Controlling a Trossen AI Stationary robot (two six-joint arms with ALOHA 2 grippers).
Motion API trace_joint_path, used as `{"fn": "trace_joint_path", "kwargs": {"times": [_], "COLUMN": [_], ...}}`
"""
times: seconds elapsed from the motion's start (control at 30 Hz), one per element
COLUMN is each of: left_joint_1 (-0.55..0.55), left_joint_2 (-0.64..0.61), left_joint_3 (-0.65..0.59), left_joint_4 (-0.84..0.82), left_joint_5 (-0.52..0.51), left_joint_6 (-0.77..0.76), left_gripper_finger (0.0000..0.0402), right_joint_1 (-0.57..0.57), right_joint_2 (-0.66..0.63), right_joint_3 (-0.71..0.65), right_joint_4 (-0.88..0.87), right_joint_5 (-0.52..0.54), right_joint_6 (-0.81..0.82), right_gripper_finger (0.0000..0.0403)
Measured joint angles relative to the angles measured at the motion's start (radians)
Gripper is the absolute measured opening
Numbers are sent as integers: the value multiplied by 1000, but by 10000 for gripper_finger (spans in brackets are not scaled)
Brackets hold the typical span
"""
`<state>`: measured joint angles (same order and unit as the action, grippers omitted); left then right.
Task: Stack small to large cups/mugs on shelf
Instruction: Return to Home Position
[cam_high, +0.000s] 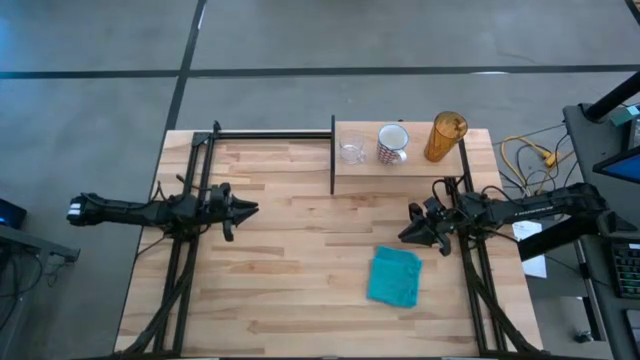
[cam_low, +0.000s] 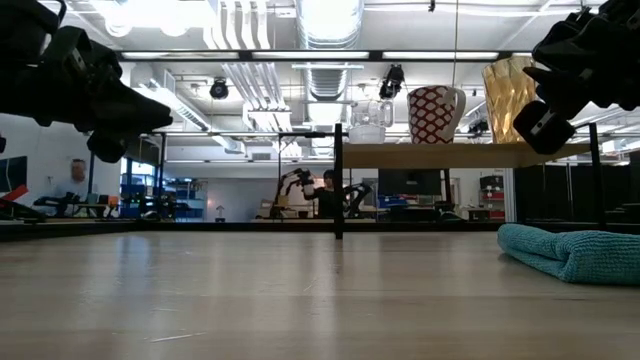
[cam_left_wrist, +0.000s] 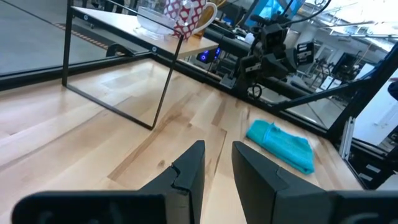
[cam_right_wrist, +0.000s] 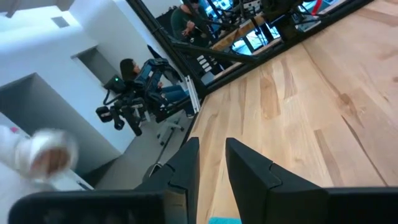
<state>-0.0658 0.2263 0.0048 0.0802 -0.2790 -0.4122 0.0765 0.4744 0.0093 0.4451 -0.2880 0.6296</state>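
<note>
Shelf (cam_high: 402, 168) cups (cam_high: 392, 144) — left pincer (cam_high: 252, 209), right pincer (cam_high: 405, 236) aloft

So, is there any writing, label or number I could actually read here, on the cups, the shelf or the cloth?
None can be read in any view.
White mug: a red pattern only, no words.
Glass cup, amber tumbler, shelf, teal cloth: no marks show.
Blue screen in the room behind: too blurred to read.
</note>
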Motion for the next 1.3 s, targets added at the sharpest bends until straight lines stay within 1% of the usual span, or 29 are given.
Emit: {"fn": "trace_joint_path", "kwargs": {"times": [0.1, 0.2, 0.5, 0.7, 0.83, 1.03, 1.2, 1.3], "left_joint_1": [0, 0, 0, -1, -1, -1, 0, 0], "left_joint_2": [0, 0, 3, 2, 3, 2, 2, 2], "left_joint_3": [0, 0, 0, 0, 0, 0, 0, 0], "left_joint_4": [3, 7, 7, 8, 8, 9, 9, 9], "left_joint_5": [0, 0, 0, -1, -1, -1, -1, -1], "left_joint_6": [0, 0, 0, 0, 1, 0, 0, 1], "left_gripper_finger": [67, 67, 67, 67, 67, 67, 67, 67], "right_joint_1": [0, 0, 0, -1, -1, -1, -1, -1], "right_joint_2": [-4, -44, -253, -372, -419, -442, -452, -475], "right_joint_3": [0, 0, 1, 1, 1, 1, 1, 1], "right_joint_4": [-1, -2, -7, -65, -119, -210, -247, -302], "right_joint_5": [0, 0, -2, -67, -105, -104, -96, -94], "right_joint_6": [-1, -1, 0, 73, 32, -78, -126, -165], "right_gripper_finger": [76, 80, 74, 75, 81, 79, 72, 70]}}
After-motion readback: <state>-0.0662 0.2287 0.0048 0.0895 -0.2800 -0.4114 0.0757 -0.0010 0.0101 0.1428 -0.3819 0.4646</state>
